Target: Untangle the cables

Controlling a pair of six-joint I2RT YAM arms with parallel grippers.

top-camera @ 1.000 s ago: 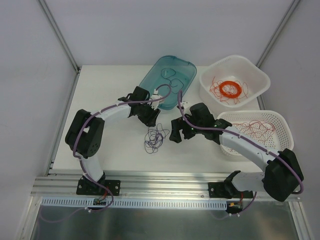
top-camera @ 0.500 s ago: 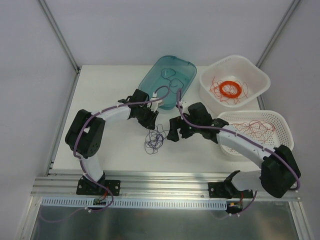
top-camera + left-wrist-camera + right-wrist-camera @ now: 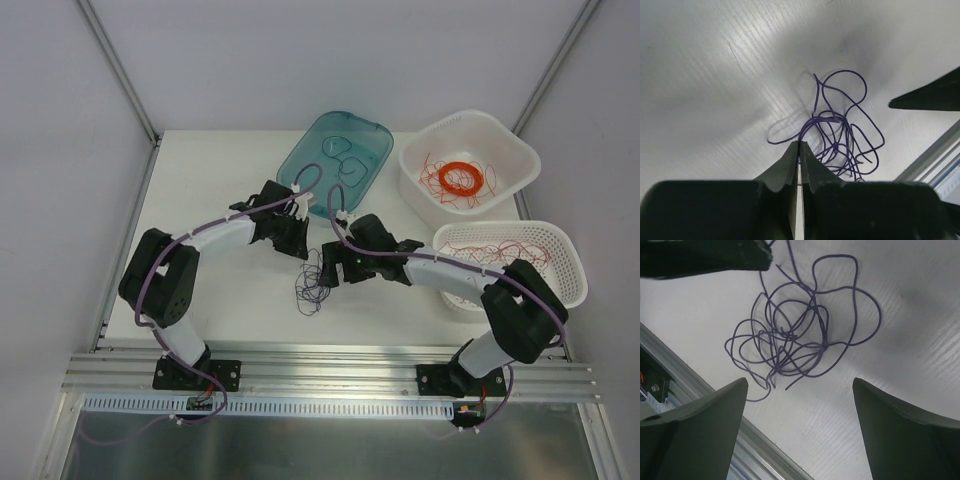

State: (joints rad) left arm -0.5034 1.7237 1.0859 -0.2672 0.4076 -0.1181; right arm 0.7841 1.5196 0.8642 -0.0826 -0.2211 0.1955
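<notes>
Tangle of thin purple wire (image 3: 784, 342) lies on the white tabletop (image 3: 215, 175), mid-table, between the two arms. Left gripper (image 3: 799, 146): fingers pressed together, apparently pinching one strand at the wad's edge. Right gripper (image 3: 799, 385): spread wide, hovering over the wad, holding nothing.

Judged step: one strand anchored, second grasp not yet made. The next move needs the right fingers on a separate loop, then a gentle pull apart.

Room: bare table to the left. Teal plastic tray (image 3: 384, 130) close behind, white slatted basket (image 3: 578, 268) to the right, aluminium rail (image 3: 330, 362) near in front.
</notes>
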